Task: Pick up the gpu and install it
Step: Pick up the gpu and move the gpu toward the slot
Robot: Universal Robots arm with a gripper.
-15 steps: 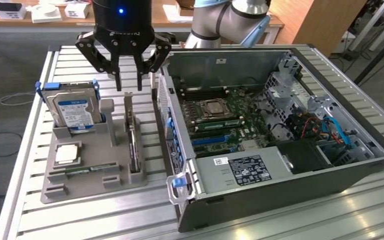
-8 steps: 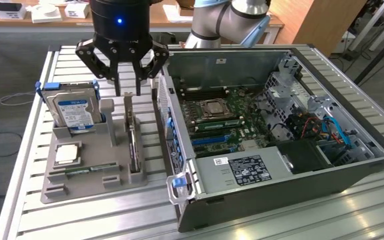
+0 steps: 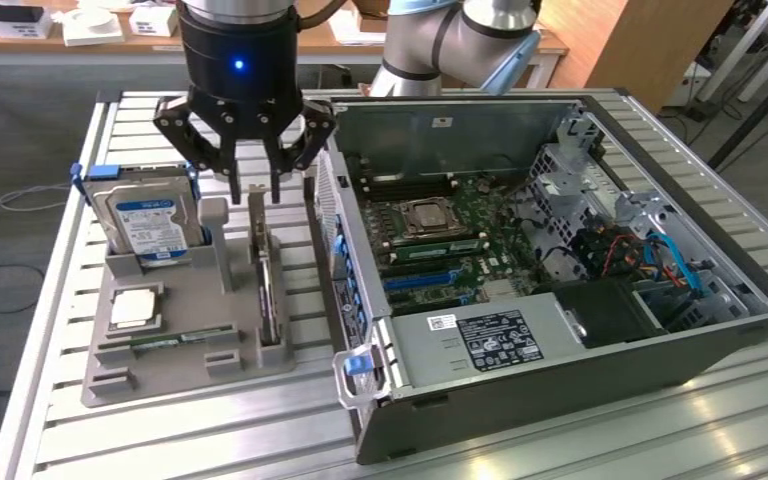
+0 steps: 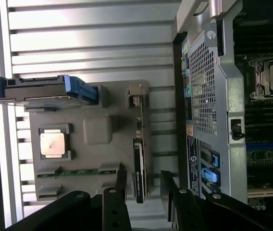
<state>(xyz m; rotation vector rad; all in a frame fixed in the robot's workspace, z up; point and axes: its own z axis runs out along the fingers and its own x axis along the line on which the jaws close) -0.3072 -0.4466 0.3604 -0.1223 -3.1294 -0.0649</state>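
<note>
Gpu point(image 3: 267, 290) point(image 4: 139, 166) is what we find standing on its long edge in a slot of the grey holder point(image 3: 217, 300) point(image 4: 112, 154), along the holder's edge nearest the computer case point(image 3: 544, 380) point(image 4: 223, 96). Its silver end bracket points towards the far end of the holder. From the wrist view we see the gpu edge-on as a thin dark strip. The claw point(image 3: 256, 192) point(image 4: 142, 172) hangs directly over the card, released. Its black fingers point(image 3: 233, 180) point(image 4: 121, 180) are spread, one on each side of the card, and we see a gap between each finger and the card. The claw grips nothing. Moving outward across the holder, a raised grey block sits just beside the card. Beyond it, at the holder's far corner away from the case, a hard drive point(image 3: 151, 225) point(image 4: 45, 91) with a blue and white label stands upright in its own cradle. Nearer along that same side lies a square silver processor point(image 3: 135, 308) point(image 4: 52, 143), flat in a recess. A narrow green memory stick point(image 3: 171, 342) point(image 4: 76, 172) lies just beside it, towards the holder's near edge. The holder rests on a slatted metal worktop point(image 3: 37, 350) point(image 4: 88, 43), close to the edge on the exterior view's left. The case stands just beside it with its side panel off. Inside we see the motherboard point(image 3: 424, 235) with its processor socket, blue slots and coloured cables.
</note>
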